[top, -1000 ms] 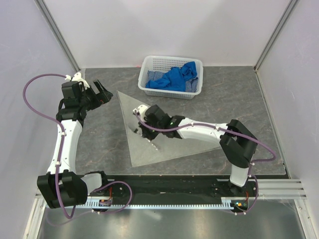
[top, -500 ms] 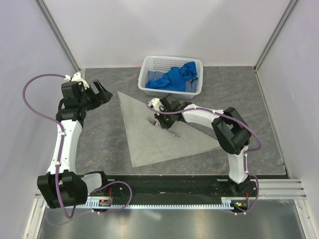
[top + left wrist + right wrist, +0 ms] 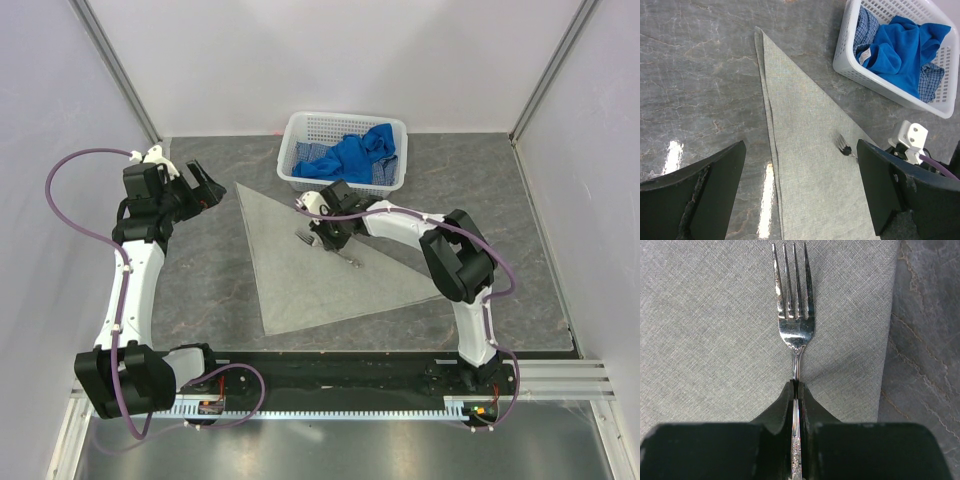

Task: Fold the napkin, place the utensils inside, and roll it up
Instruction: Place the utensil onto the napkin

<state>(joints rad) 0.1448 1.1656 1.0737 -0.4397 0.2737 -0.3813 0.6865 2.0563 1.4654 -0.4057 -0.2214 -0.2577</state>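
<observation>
The grey marbled table (image 3: 200, 285) bears the triangular napkin (image 3: 300, 285) and a white basket (image 3: 340, 186).

- White mesh basket (image 3: 310, 130) is my landmark; it sits at the far middle of a dark grey marbled tabletop (image 3: 480, 180).
- Behind the basket I see a plain pale back wall (image 3: 340, 50), with matching side walls left (image 3: 50, 100) and right (image 3: 600, 150).
- Slanted aluminium posts (image 3: 115, 65) flank the basket at the far corners.
- Opposite the basket, at the near edge: a black rail (image 3: 330, 375), then brushed metal sheet (image 3: 330, 445).
- Left of the basket, glare patches (image 3: 672, 155) on the stone.
</observation>
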